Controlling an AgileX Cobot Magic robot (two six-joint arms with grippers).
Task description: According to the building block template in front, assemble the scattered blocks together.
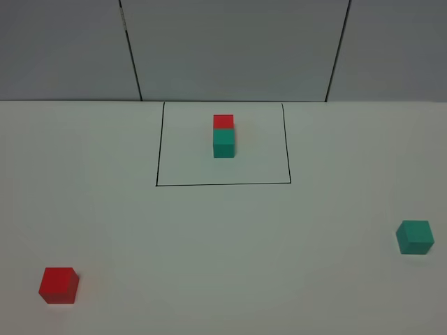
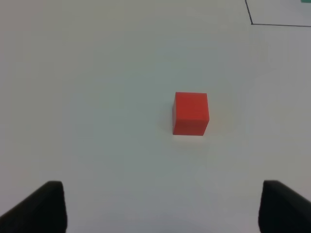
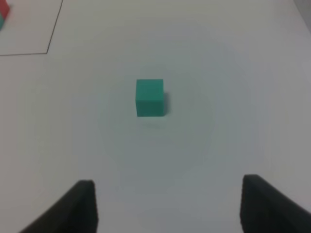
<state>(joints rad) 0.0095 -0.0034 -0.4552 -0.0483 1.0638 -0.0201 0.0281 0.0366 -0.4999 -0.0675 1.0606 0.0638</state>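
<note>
Left gripper (image 2: 163, 211) spread wide, empty; red cube (image 2: 191, 113) ahead, slightly off-centre: centre it, descend square to faces. Right gripper (image 3: 167, 208) released, empty; teal cube (image 3: 149, 97) ahead. Cubes well apart on tabletop (image 1: 223, 265); template (image 1: 223, 136) between, far side.

I can read no text, number, label or brand in any of my views. The only drawn mark is a thin black rectangle (image 1: 223, 184) on the desk (image 1: 209, 265), a plain outline with no letters or figures on it.
</note>
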